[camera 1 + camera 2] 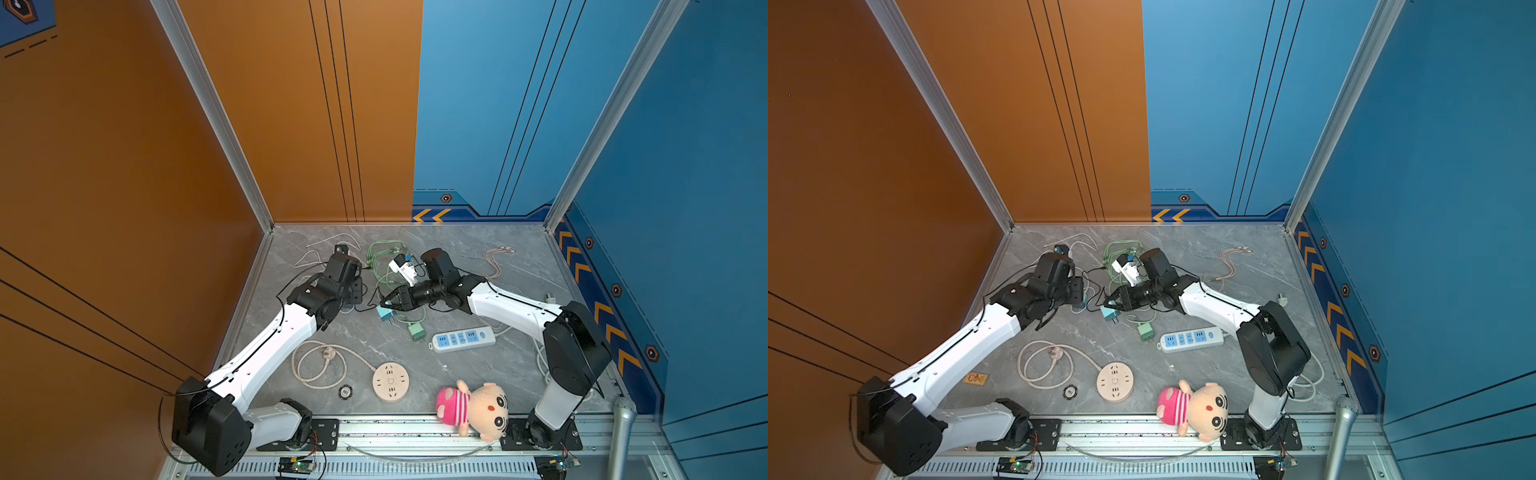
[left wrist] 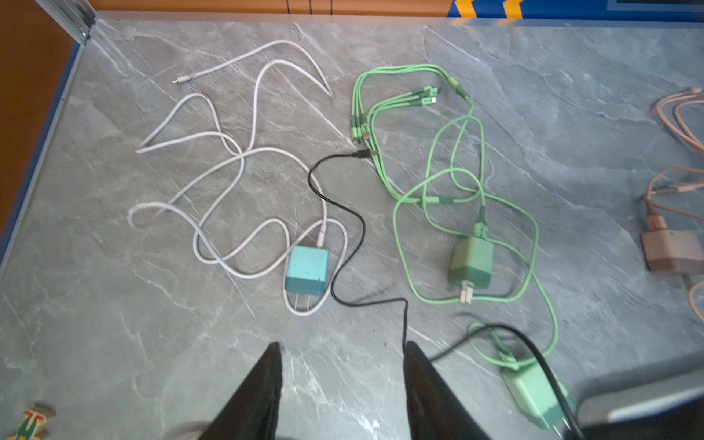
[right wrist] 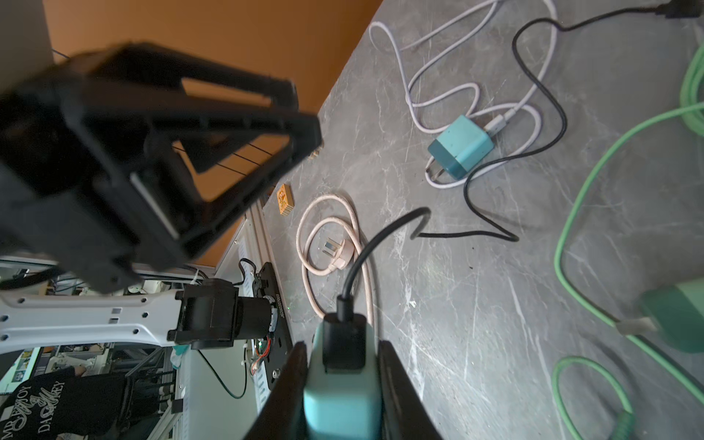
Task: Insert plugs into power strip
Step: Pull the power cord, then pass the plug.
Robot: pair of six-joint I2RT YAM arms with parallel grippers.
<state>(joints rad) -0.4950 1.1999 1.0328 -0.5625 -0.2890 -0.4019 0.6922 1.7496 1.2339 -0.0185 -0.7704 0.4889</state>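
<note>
My right gripper (image 3: 343,344) is shut on a teal-blue plug (image 3: 343,400) with a black cable, held well above the table's middle (image 1: 385,314). My left gripper (image 2: 341,348) is open over bare table, nothing between its fingers; the black cable passes by one fingertip (image 2: 409,348). Ahead of it lie a second teal plug (image 2: 306,270) on a white cable, a green plug (image 2: 471,263), a mint plug (image 2: 533,392) and a pink plug (image 2: 670,253). The white-and-blue power strip (image 1: 463,338) lies to the right of the green plug (image 1: 417,330), its sockets bare.
A round beige socket puck (image 1: 390,381) with a coiled cord (image 1: 320,365) lies near the front. A plush doll (image 1: 478,409), a poker chip (image 1: 345,392) and a microphone (image 1: 623,419) sit along the front edge. Loose green cables (image 2: 438,152) and pink cables (image 1: 496,259) spread at the back.
</note>
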